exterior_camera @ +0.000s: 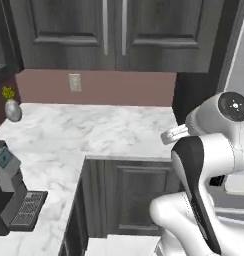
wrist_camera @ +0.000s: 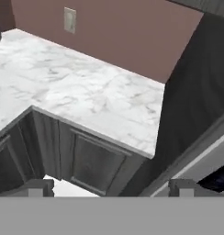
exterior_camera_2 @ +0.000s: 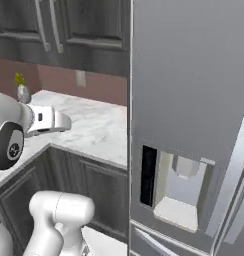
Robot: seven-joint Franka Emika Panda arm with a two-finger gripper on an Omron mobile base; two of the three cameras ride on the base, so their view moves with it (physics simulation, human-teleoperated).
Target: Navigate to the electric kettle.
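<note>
Across the corner ahead: white marble countertop [exterior_camera: 94, 132], L-shaped, running along the far wall and down the left side; also seen at [exterior_camera_2: 96, 125] and [wrist_camera: 86, 92].
Far wall: dusty pink backsplash [exterior_camera: 119, 87] with one pale wall outlet [exterior_camera: 74, 82], the same outlet at [wrist_camera: 70, 19]. Dark grey upper cabinets [exterior_camera: 114, 30] with long pale handles hang above it.
Far left of the counter: small grey vase [exterior_camera: 13, 110] holding a yellow-green sprig, upright near the backsplash; also at [exterior_camera_2: 23, 92].
Near left of the counter: boxy grey machine [exterior_camera: 9, 192] with a small blue screen and a dark grille tray at its foot.
Below the counter: dark grey base cabinets [exterior_camera: 129, 200] with panelled doors.
Right side: stainless refrigerator [exterior_camera_2: 194, 100] with a recessed water dispenser [exterior_camera_2: 176, 192], standing just beside the counter's right end.
Robot: white arm [exterior_camera: 209, 165] raised over the counter's right end. Gripper [wrist_camera: 112, 187]: two dark finger tips set wide apart at the bottom of the hand view, nothing between them.
Electric kettle: cannot be made out among the items on this stretch of counter.
</note>
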